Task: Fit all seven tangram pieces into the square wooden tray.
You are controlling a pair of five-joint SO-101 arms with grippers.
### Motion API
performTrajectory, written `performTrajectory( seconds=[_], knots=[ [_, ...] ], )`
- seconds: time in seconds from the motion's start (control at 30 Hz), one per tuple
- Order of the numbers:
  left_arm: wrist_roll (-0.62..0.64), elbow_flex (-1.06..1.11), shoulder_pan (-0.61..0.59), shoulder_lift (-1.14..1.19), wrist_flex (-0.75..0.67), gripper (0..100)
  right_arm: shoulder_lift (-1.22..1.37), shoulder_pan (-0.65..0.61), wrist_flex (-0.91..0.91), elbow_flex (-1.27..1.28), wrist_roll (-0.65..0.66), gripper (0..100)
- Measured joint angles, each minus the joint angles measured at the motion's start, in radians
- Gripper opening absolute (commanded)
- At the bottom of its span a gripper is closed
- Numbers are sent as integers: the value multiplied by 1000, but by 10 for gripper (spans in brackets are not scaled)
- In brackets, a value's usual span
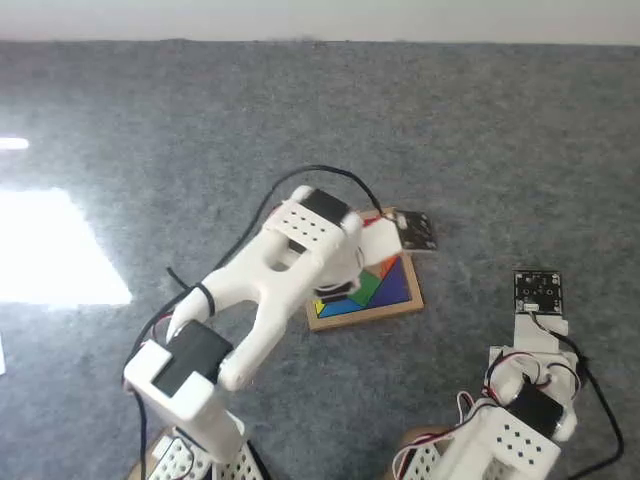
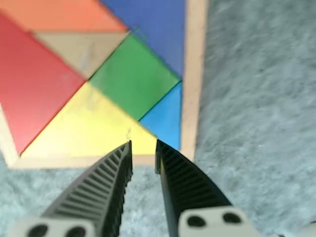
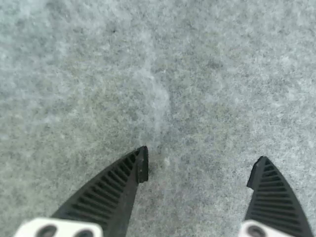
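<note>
- Left gripper: fingers almost together with just a thin gap, nothing in between. The tips sit over the wooden tray, right at its rim next to the yellow triangle.
- The tray looks packed. There's a red triangle, an orange piece, a tan piece, a green square, a dark blue piece and a small light-blue triangle, plus the yellow one. All lie flat, edge to edge.
- From the high view, the tray is mid-table on the grey felt, half covered by the left arm stretched over it.
- Right gripper: fingers wide apart and holding nothing, over bare felt. The right arm sits near the front edge, well apart from the tray.
</note>
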Motion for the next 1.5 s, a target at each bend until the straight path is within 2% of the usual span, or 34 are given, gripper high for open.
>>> performTrajectory(
  seconds=[0.17, 0.27, 0.37, 0.5, 0.57, 0.7, 0.87, 1.1, 1.33, 1.5],
  knots=[
    [-2, 5, -11, 0, 0, 75, 0, 0, 0, 0, 0, 329],
    [14, 31, -11, 0, -38, 23, 0, 0, 0, 0, 0, 329],
    [143, 31, -8, -20, -63, 15, 0, 0, 0, 0, 0, 313],
    [334, 64, -28, -189, -124, 20, 0, 0, 0, 0, 0, 163],
    [404, 141, -74, -316, -204, 20, 0, 0, 0, 0, 0, 110],
    [474, 391, -189, -577, -387, 20, 0, 0, 0, 0, 0, 110],
    [485, 710, -330, -855, -505, 20, 0, -14, 0, 0, 0, 105],
    [489, 1071, -476, -1226, -655, 20, 0, -244, 0, 0, 2, 104],
    [489, 1335, -568, -1577, -669, 20, -3, -345, 34, -52, -2, 104],
    [489, 1413, -585, -1798, -640, 20, 0, -347, 40, -69, -83, 104]
  ],
)
